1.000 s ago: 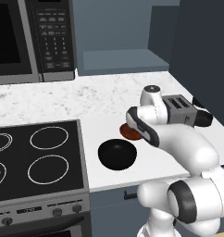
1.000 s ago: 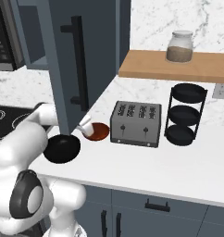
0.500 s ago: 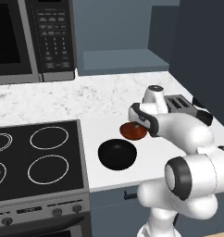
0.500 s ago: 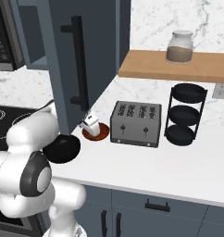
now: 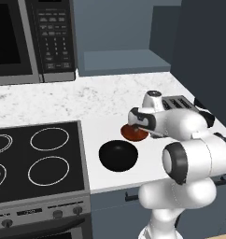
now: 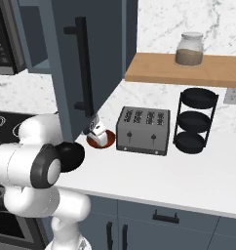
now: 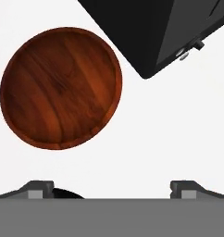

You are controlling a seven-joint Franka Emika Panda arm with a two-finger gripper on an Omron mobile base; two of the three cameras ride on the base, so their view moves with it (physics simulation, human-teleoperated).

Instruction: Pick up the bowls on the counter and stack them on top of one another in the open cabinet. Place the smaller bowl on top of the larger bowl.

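Gripper is low over the smaller bowl, holding nothing, jaws wide apart — the fingertips sit far to either side at the bottom of the hand view.

Landmark is the toaster. The smaller bowl rests on the counter just beside the toaster's stove-facing end, near but not touching. The larger bowl is also on the counter, further from the toaster toward the stovetop and nearer the front edge, close to the smaller one.

What matters for the grab: in the hand view the smaller bowl lies ahead of my fingertip line and off to the left-tip side, not between the tips. It's round, so no long axis to align to — I just need to shift the hand until one tip clears the rim inside and the other outside. My guess is the toaster corner is the thing to avoid.

Open cabinet shelf has no bowl on it; neither bowl is lifted yet.
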